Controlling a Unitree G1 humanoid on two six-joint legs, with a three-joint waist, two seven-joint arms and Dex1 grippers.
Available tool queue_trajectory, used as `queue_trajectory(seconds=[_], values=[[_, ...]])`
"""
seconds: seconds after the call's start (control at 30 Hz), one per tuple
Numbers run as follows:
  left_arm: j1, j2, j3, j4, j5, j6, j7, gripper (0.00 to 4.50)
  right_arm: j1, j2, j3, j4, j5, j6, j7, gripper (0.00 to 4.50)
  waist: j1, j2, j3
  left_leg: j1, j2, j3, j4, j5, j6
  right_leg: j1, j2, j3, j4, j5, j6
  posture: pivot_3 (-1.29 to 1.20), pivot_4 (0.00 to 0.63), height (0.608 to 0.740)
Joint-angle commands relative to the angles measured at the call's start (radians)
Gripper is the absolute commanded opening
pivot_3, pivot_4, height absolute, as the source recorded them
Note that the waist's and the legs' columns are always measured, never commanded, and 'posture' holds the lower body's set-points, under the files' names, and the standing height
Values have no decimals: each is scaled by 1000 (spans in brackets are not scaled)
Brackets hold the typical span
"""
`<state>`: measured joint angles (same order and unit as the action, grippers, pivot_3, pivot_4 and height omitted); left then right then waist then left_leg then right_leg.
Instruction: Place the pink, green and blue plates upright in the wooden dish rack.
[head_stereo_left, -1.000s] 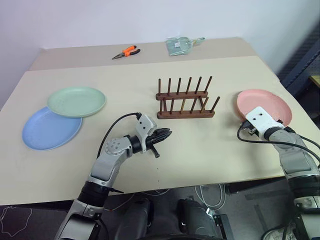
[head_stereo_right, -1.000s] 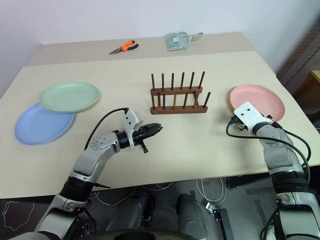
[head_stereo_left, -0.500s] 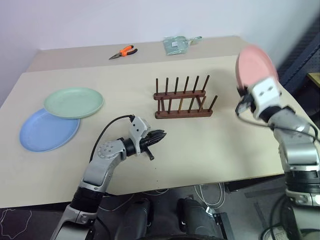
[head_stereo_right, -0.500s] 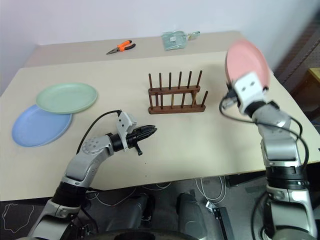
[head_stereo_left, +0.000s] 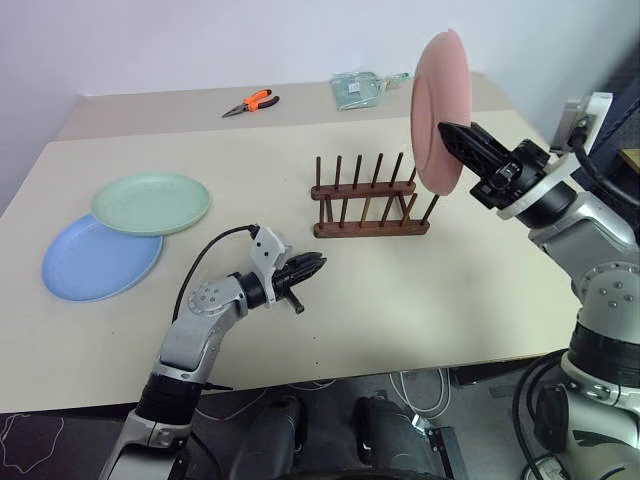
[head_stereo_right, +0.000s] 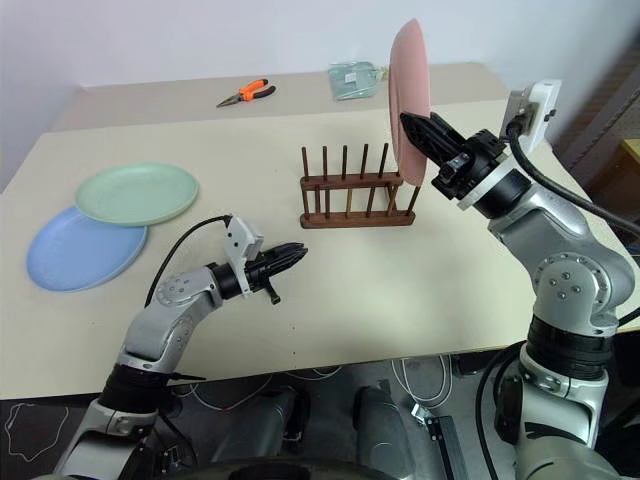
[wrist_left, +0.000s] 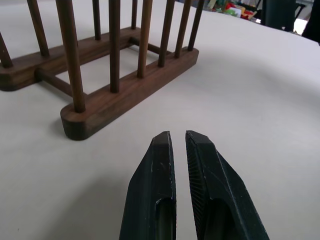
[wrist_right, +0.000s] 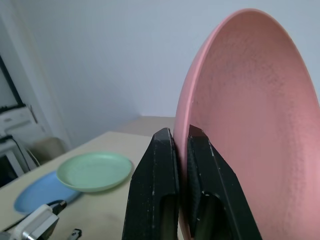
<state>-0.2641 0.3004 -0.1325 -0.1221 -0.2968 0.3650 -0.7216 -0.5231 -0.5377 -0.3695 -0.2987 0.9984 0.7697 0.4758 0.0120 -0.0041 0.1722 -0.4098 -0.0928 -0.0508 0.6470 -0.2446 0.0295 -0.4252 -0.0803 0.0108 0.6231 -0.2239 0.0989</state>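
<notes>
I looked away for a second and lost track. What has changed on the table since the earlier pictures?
The right hand has lifted the pink plate off the table, turned it on edge and carried it over toward the wooden dish rack's right end, shut on its rim. The left hand stayed shut and empty near the table. The green plate still overlaps the blue plate; the rack is still empty.

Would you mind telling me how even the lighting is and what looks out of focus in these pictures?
Head views: soft, even light, with faint shadows under the rack and the green plate. Left wrist view: the shut left gripper and rack are clear, the far clutter blurred. Right wrist view: the pink plate in the right gripper is clear; the blue plate is soft.
</notes>
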Motion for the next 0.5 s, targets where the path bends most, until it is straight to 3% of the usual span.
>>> queue_trajectory(seconds=[0.03, 0.3, 0.33, 0.4, 0.5], values=[[6, 1, 9, -42, -21, -1, 0, 417, -31, 4, -26, 52, 50, 7, 8, 36, 0, 0, 0, 0, 0, 0, 0, 0, 0, 0, 0, 0, 0, 0, 0, 0, 150, 740], [9, 10, 11, -50, -30, 4, -11, 417, -58, 4, -20, 199, 40, -8, 28, 36, -1, 0, 0, 0, 0, 0, 0, 0, 0, 0, 0, 0, 0, 0, 0, 0, 150, 740], [10, 13, 11, -52, -32, 6, -15, 417, -60, 1, -17, 208, 33, -12, 35, 343, -1, 0, 0, 0, 0, 0, 0, 0, 0, 0, 0, 0, 0, 0, 0, 0, 150, 740], [11, 15, 16, -58, -51, 24, -19, 971, -66, -4, -16, 225, 15, -23, 41, 1008, -1, 0, 0, 0, 0, 0, 0, 0, 0, 0, 0, 0, 0, 0, 0, 0, 150, 740], [10, 23, 24, -75, -70, 36, -21, 2267, -86, -16, -17, 254, -41, -64, 34, 2422, 0, 0, 0, 0, 0, 0, 0, 0, 0, 0, 0, 0, 0, 0, 0, 0, 150, 740]])
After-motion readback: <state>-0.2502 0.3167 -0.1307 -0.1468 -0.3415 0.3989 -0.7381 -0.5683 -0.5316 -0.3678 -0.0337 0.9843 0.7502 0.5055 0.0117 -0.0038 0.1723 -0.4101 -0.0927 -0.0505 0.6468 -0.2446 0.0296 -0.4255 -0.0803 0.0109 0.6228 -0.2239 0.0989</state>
